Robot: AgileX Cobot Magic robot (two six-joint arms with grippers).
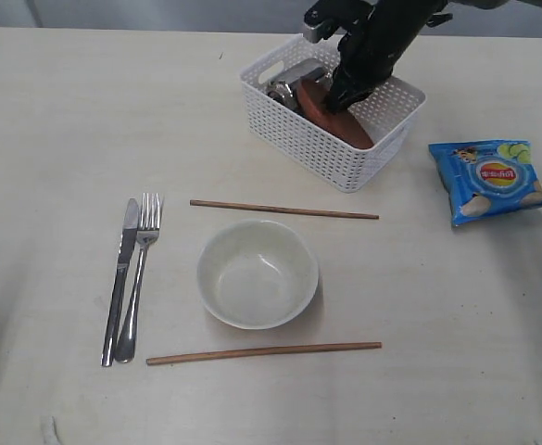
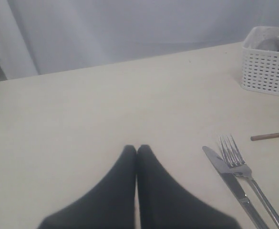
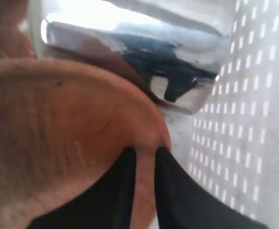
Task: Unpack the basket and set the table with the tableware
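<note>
**A:** Since the table (image 1: 57,111) looks half set, what's left in the basket (image 1: 317,148)?

**B:** Biggest piece is the plate (image 1: 349,130). It stands on edge inside, leaning toward the basket wall.

**A:** Right gripper (image 3: 144,160)?

**B:** Down in the basket, part shut at the plate's face, both fingers on the same side. Left gripper (image 2: 137,151) is pressed closed on nothing, over bare table near the cutlery.

**A:** How will the plate handle?

**B:** My guess is rigid, with some weight. The matte wood-like finish should give decent friction. A rim pinch is off-centre, so it may pivot between the pads. Lift slowly, straight up, clear of the lattice.

**A:** Bowl (image 1: 257,273)?

**B:** Out on the table, upright, nothing needed.

**A:** Cup (image 1: 294,82)?

**B:** In the basket just beside the plate, apparently tipped over. Likely light and stiff, but polished, so slippery. It could roll once the plate goes. I'd pinch its wall at the lip.

**A:** Small stuff?

**B:** Chopsticks (image 1: 284,210) lie either side of the bowl. Knife (image 1: 120,283) and fork (image 1: 143,264) lie side by side.
</note>
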